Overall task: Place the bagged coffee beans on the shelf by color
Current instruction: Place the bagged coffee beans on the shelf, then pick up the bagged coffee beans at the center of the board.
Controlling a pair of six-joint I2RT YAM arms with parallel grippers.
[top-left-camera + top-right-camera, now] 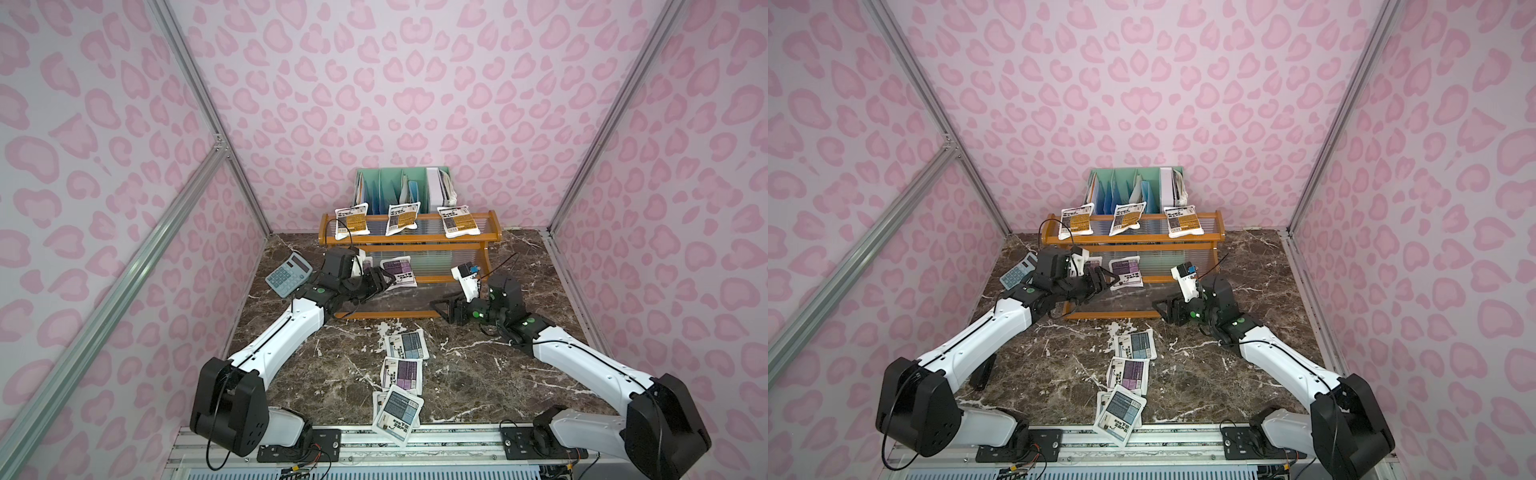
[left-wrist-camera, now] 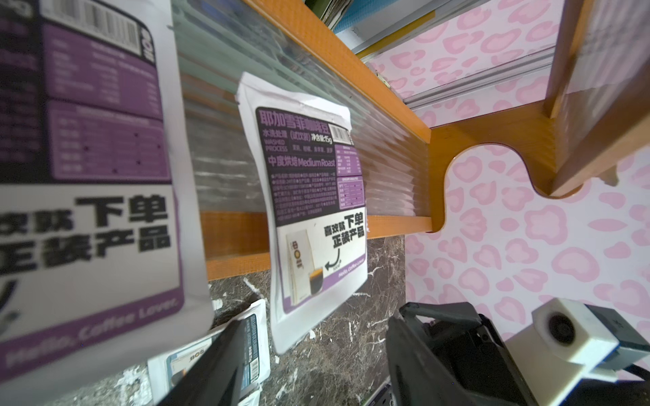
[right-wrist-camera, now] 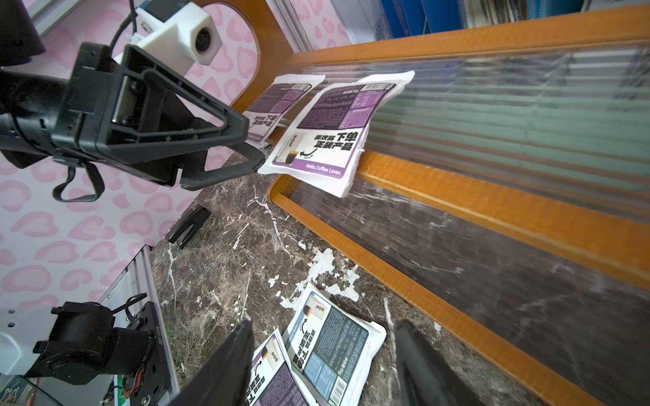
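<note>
— What is done?
— Three yellow bags point(image 1: 351, 220) are laid on the top step of the shelf point(image 1: 428, 241), two purple bags point(image 1: 399, 271) on the middle step.
— What is left?
— One purple bag point(image 1: 402, 374) and the grey-blue bags point(image 1: 406, 345) are still to be moved from the tabletop point(image 1: 478, 374). Both arms' jaws are spread; nothing is held.

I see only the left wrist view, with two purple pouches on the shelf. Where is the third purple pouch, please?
Observer: The third purple pouch lies on the table, label up, in front of the shelf.
Operator: And the yellow ones?
Observer: All three yellow pouches are on the shelf's top tier.
Operator: Is any grey-blue pouch stacked?
Observer: Yes, the front grey-blue pouch lies on another pouch at the table's edge.
</note>
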